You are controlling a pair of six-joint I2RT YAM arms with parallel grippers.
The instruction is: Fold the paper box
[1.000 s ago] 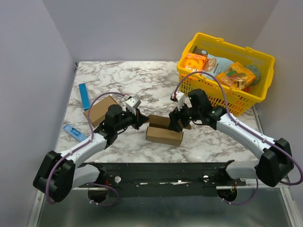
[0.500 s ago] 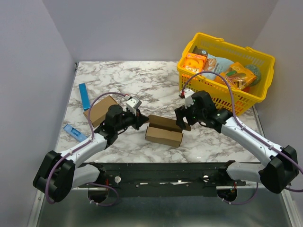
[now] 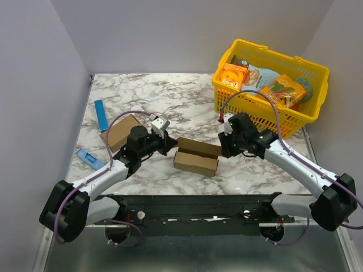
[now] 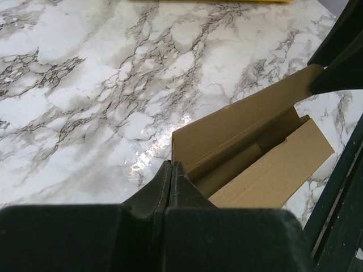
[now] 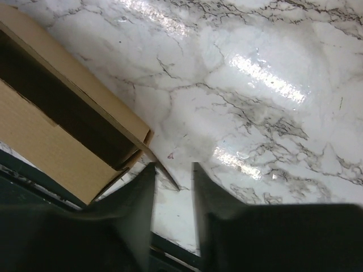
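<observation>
**Paper box** [image 3: 196, 156]: plain brown cardboard, oblong. Lay on the marble table [image 3: 170, 93] near its middle, long side running left to right, between the two tools. Top not closed down; dark interior visible in both wrist views, with one long panel standing along the far side.

**Left tool** [image 4: 169, 168]: closed. Fingers [image 4: 154, 190] pressed flat together at the left end of the box, the upright cardboard edge of that end running straight into the seam between them. Taken as pinching the left end of the long standing panel.

**Right tool** [image 5: 173, 170]: open, with a narrow gap between its fingers [image 5: 133, 195]. Held low over the table just off the right end of the box. Small pointed flap corner of the box lay in the gap; contact with either finger could not be told.

**Second brown carton** [image 3: 120, 131]: similar size, flat on the table to the left of the left arm, apart from the box.

**Blue strip** [image 3: 101, 115]: lay near the left edge of the table, beyond the second carton.

**Blue packet** [image 3: 89, 158]: lay nearer the arm bases, beside the left arm.

**Yellow basket** [image 3: 300, 116]: stood at the far right corner of the table, behind the right arm. Held orange snack boxes [image 3: 232, 76] and other packets.
</observation>
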